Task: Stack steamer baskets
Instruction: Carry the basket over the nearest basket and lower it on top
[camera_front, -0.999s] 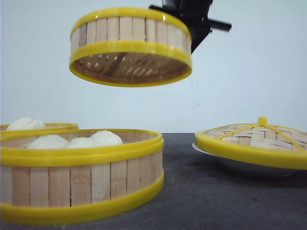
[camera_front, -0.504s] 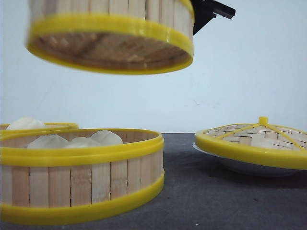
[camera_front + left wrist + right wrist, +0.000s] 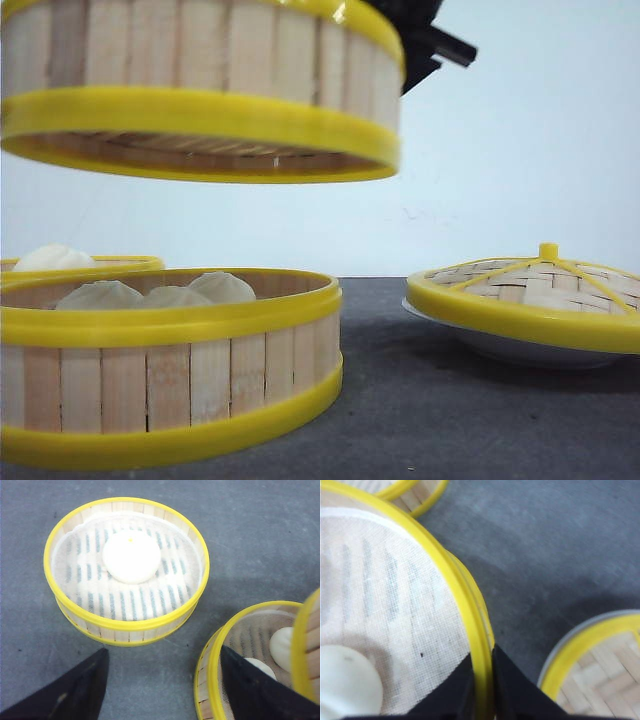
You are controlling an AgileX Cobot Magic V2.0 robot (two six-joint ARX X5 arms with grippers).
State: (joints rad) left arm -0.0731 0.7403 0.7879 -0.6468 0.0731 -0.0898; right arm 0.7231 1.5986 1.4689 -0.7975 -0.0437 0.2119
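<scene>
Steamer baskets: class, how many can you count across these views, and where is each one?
3. One basket is held in the air by the right gripper. One stands on the table beneath it, holding buns. One sits farther left, holding a single bun. None seems hidden.

No legible text, labels, brand marks, numbers or signs found in any view. The steamer baskets [image 3: 170,365] carry plain yellow rims and bare wood slats, unmarked. The woven lid [image 3: 535,290] and the white plate [image 3: 500,345] beneath it show no print. The grey table surface [image 3: 420,420] bears no markings. The black gripper fingers [image 3: 70,692] show nothing that can be read
</scene>
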